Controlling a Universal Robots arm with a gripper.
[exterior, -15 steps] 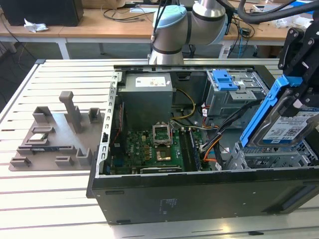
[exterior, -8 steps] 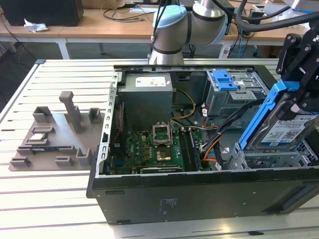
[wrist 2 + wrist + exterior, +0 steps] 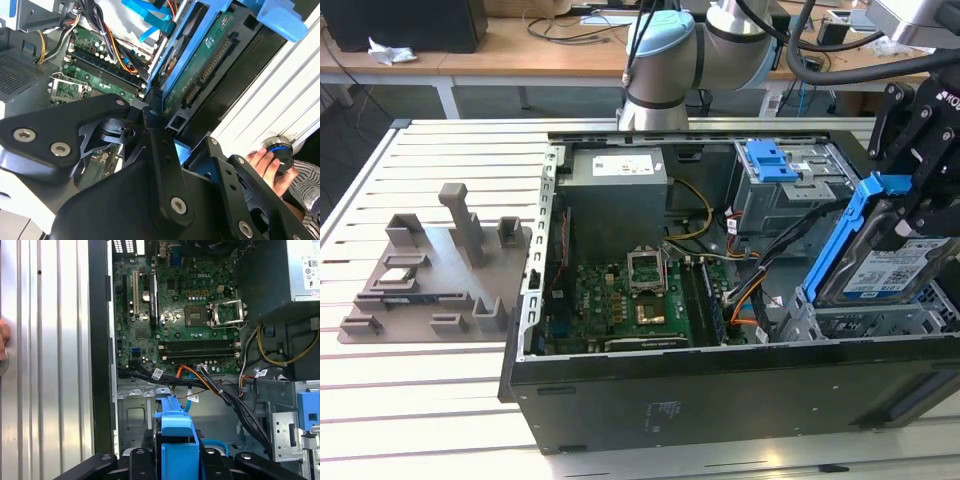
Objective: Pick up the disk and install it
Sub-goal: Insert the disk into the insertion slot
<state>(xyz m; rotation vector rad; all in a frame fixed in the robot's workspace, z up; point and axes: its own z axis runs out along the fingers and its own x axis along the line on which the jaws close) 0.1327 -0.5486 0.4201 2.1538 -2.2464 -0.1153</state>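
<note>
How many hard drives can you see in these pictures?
1: the silver rectangular hard drive in a blue plastic carrier frame, gripped by the end effector, tilted over the open black computer case. Others may be hidden.

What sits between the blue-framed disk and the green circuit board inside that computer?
A bundle of black, orange and yellow cables crosses that gap, as the exterior view shows, between the disk and the circuit board.

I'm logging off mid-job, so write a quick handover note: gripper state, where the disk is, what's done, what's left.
Gripper: shut on the disk, by its blue frame.
Disk: lifted, tilted steeply, over the drive bay at the exterior view's right of the open case.
Done: pickup.
Left: disk not yet seated in the bay.
</note>
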